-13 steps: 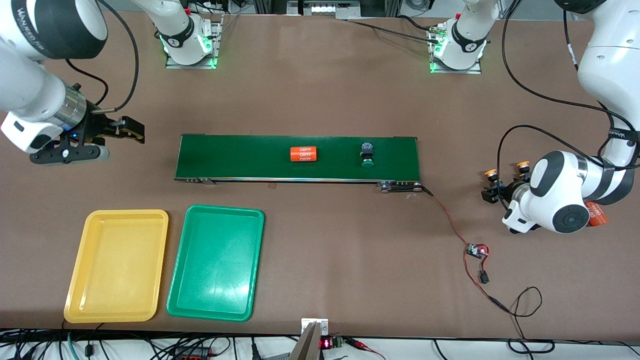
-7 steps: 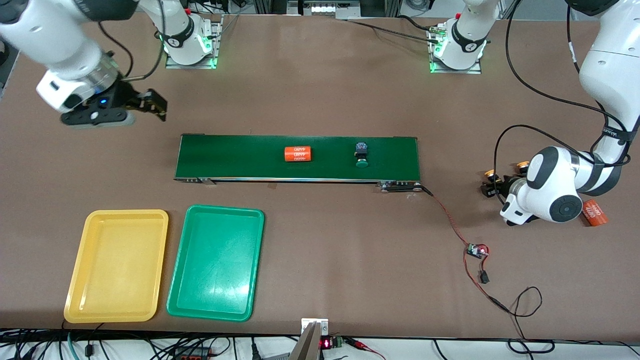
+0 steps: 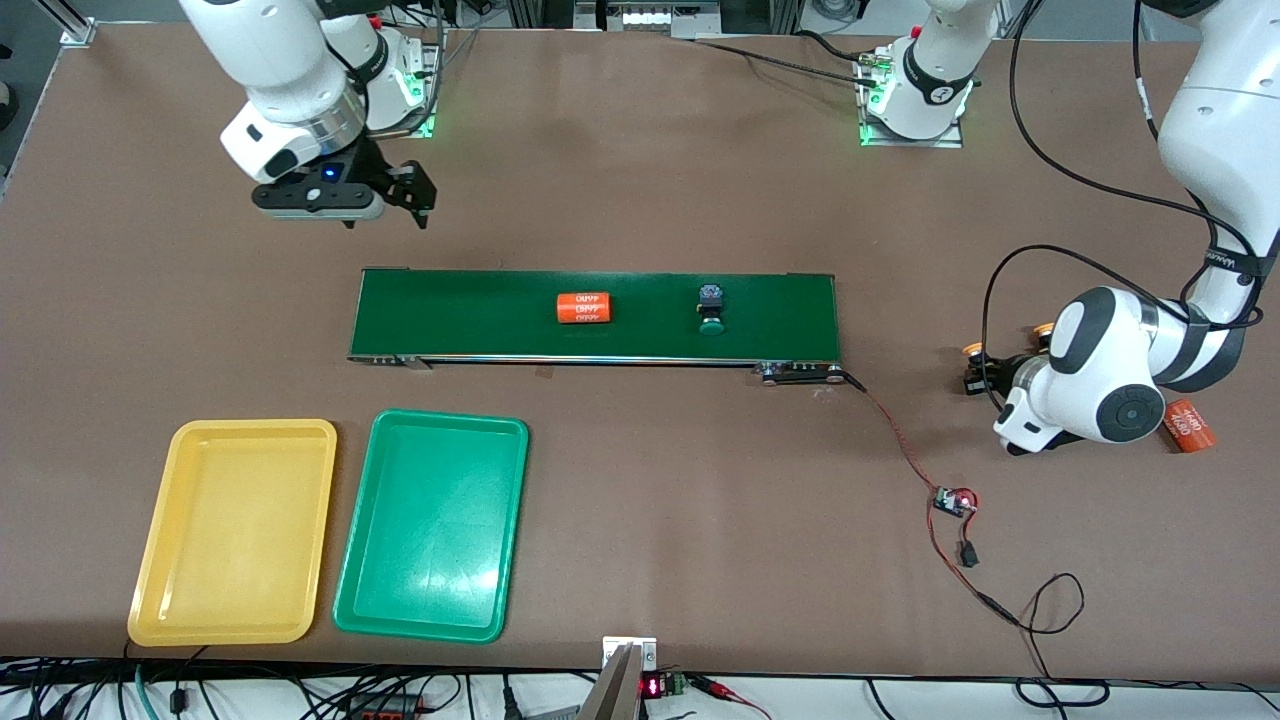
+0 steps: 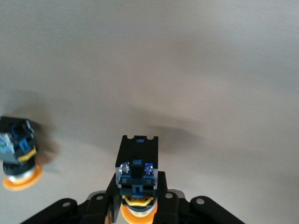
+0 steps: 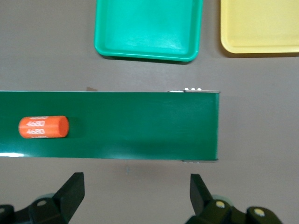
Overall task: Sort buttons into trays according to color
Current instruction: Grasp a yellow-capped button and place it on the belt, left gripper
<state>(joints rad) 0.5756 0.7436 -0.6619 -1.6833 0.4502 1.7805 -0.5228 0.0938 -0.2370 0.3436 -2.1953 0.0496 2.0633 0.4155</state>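
Rigid plastic, probably light: left gripper [image 4: 135,205] clamped a yellow-capped button [image 4: 136,179] by its body; right gripper [image 5: 135,196], fingers apart, hung beside the conveyor belt [image 3: 600,315].

Green button [image 3: 711,309] on belt [image 3: 450,315], yellow tray [image 3: 235,530] beside green tray [image 3: 432,523], apparently empty

A long dark-green conveyor belt [image 3: 596,315] carries an orange cylinder with white print [image 3: 583,307] and a green-capped push-button switch with a dark blue-black body [image 3: 711,308]. 2 shallow plastic trays: 1 yellow [image 3: 236,531], 1 green [image 3: 433,523]. 2 yellow-orange-capped buttons [image 4: 136,179] [image 4: 17,152] have dark bodies. The table [image 3: 640,180] is brown.
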